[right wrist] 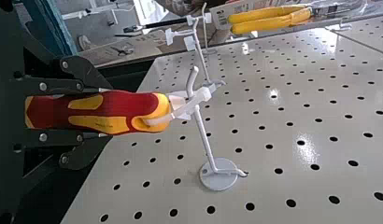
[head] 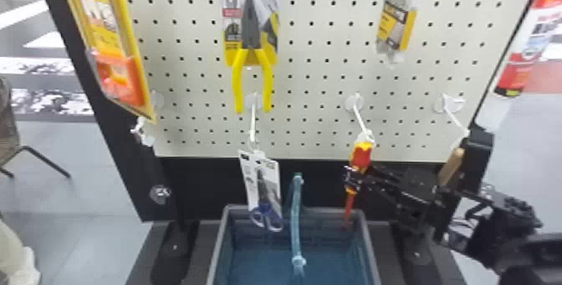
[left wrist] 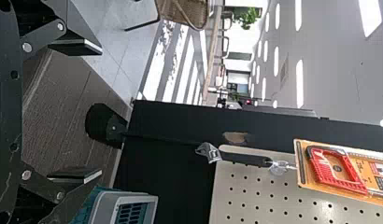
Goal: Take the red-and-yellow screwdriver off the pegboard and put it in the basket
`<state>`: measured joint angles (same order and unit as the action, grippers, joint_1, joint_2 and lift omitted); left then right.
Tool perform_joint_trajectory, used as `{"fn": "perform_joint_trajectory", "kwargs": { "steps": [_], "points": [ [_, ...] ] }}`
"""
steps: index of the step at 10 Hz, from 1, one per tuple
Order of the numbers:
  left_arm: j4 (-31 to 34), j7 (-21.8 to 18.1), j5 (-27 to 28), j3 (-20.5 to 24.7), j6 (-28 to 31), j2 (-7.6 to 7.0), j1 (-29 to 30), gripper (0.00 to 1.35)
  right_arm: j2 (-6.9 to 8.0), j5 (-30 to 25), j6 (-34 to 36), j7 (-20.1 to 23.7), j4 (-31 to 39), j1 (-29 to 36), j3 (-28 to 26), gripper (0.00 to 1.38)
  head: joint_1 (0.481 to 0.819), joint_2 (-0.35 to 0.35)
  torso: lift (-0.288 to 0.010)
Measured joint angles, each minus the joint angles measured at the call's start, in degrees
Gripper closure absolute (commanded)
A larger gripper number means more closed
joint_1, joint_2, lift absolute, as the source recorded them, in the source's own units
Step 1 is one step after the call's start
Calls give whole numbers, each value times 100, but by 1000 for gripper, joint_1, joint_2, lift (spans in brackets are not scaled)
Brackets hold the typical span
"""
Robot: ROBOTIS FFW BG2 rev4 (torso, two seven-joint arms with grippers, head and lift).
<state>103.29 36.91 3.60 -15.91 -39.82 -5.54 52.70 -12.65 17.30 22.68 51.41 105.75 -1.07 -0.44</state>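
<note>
The red-and-yellow screwdriver (head: pixel 361 156) hangs handle up at the lower edge of the pale pegboard (head: pixel 309 96), right of that edge's middle. A white tie (right wrist: pixel 180 111) at the end of its handle loops over a white hook (head: pixel 360 118). The right gripper (head: pixel 352 179), reaching in from the right, pinches the screwdriver between its two black fingers. The red shaft points down toward the far right corner of the gray-rimmed basket (head: pixel 371 250) below. Left of the screwdriver, packaged blue-handled scissors (head: pixel 265 204) hang from another hook; yellow-handled pliers (head: pixel 251 46) hang higher. In the left wrist view, the left gripper (left wrist: pixel 87 111) has its fingers spread wide.
</note>
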Motion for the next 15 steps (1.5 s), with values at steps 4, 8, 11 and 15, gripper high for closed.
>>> {"fn": "perform_joint_trajectory", "kwargs": {
  "steps": [4, 8, 11, 15],
  "points": [
    [0, -2, -7, 0, -1, -1, 5, 364, 0, -14, 29, -39, 241, 69, -3, 1181, 549, 0, -100],
    [0, -4, -7, 0, -1, -2, 18, 364, 0, -7, 129, -79, 572, 284, -87, 1181, 549, 0, -100],
    [0, -5, -4, -5, 0, 0, 18, 364, 1, 89, 250, -196, 1029, 551, -210, 1181, 549, 0, -100],
    [0, -8, -8, -9, 0, -4, 21, 364, 139, 326, 265, -396, 1431, 955, -371, 1181, 549, 0, -100]
  ]
}}
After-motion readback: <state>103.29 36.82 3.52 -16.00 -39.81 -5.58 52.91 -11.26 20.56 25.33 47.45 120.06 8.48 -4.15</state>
